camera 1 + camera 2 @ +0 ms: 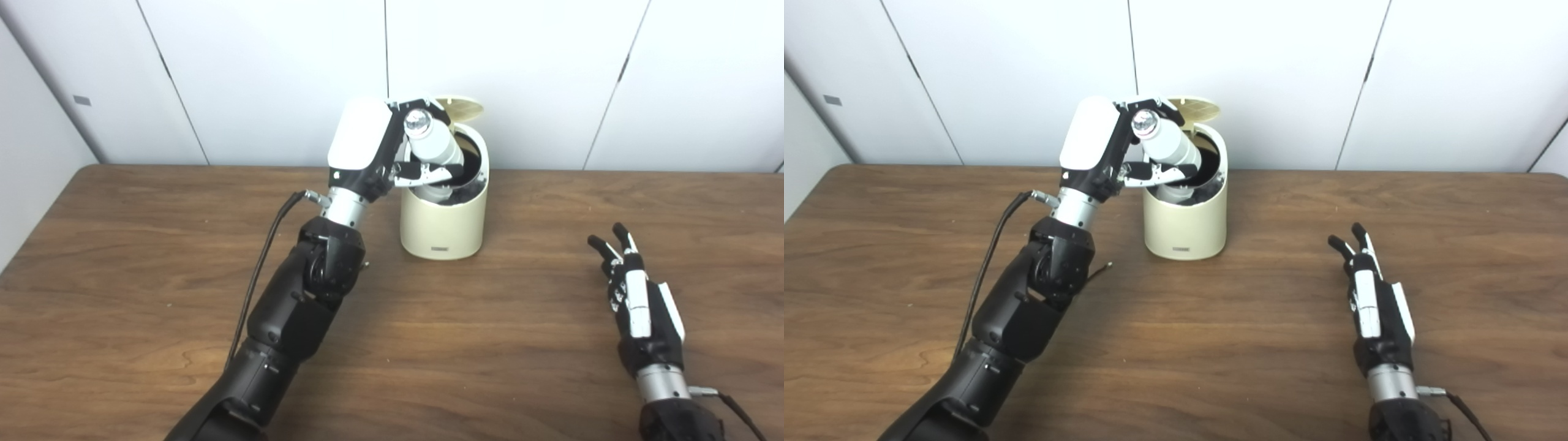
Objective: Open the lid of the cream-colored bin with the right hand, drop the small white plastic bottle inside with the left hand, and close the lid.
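left hand (pixel 373 153) is up at the mouth of the cream-colored bin (pixel 444 223), fingers (pixel 422 174) wrapped round the small white plastic bottle (pixel 432 147) w/ the thumb side across its lower part. bottle is tilted, shiny end up and toward the camera, lower end down inside the bin's opening, past the rim; still gripped, not let go. white back-shell of the hand faces left, wrist and black forearm run down to the bottom-left edge, w/ a black cable (pixel 263 263) trailing alongside the arm.

bin lid (pixel 460 107) is flipped up at the back, standing open behind the bottle, ribbed underside showing. bin sits upright near the far edge of the brown wooden table (pixel 153 257), small label low on its front.

right hand (pixel 1372 300) lies low over the table on the right side, well apart from the bin, fingers stretched out and a bit spread, pointing away from the robot, holding nothing. its wrist and a thin cable show at the bottom-right corner.

behind the table: white wall panels (pixel 269 73) w/ dark seams.
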You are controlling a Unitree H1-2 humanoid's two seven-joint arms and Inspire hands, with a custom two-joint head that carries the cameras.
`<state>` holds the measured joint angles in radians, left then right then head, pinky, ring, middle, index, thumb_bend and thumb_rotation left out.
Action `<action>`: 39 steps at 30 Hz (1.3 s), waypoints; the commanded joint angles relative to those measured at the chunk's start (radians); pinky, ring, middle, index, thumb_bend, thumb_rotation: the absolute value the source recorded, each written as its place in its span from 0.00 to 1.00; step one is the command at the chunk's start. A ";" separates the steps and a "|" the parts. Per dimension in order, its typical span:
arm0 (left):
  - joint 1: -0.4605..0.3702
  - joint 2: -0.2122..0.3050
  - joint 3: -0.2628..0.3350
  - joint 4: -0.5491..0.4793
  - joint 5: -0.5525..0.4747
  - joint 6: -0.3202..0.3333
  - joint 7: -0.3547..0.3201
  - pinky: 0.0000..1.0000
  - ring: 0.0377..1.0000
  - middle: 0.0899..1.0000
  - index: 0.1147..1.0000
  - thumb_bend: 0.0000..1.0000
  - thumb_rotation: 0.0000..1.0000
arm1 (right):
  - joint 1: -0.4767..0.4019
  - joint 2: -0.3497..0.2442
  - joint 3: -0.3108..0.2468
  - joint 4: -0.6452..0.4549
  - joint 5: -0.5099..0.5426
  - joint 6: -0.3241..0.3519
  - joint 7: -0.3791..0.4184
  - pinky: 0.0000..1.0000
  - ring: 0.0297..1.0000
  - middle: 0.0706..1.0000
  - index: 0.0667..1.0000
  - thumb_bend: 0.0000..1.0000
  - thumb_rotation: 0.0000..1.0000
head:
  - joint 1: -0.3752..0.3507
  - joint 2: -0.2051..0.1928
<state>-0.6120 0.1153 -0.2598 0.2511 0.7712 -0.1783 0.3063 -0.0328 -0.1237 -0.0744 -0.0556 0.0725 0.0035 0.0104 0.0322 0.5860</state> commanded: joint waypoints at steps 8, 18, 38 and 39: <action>-0.040 0.017 -0.011 -0.054 0.053 0.048 -0.018 0.36 0.35 0.42 0.49 0.50 0.00 | -0.014 -0.009 0.003 0.006 0.017 -0.026 0.025 1.00 0.95 0.84 0.97 0.62 1.00 | 0.008 0.005; -0.038 0.018 -0.013 -0.078 0.046 0.069 -0.044 0.39 0.43 0.52 0.56 1.00 0.13 | -0.014 -0.012 -0.003 0.009 0.034 -0.024 0.029 1.00 0.97 0.84 0.98 0.63 1.00 | 0.011 0.008; -0.008 0.005 0.007 -0.135 -0.011 0.045 -0.023 0.33 0.36 0.44 0.48 1.00 0.20 | -0.013 -0.017 -0.014 0.028 0.024 -0.026 0.034 1.00 0.96 0.83 0.98 0.62 1.00 | 0.024 0.003; -0.004 0.004 0.010 -0.142 -0.017 0.044 -0.021 0.32 0.35 0.43 0.48 1.00 0.20 | -0.013 -0.017 -0.015 0.027 0.025 -0.024 0.034 1.00 0.96 0.83 0.98 0.62 1.00 | 0.024 0.003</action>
<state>-0.5930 0.1223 -0.2640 0.1542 0.7660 -0.1096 0.2622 -0.0454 -0.1330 -0.0845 -0.0342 0.0959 -0.0040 0.0383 0.0552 0.5890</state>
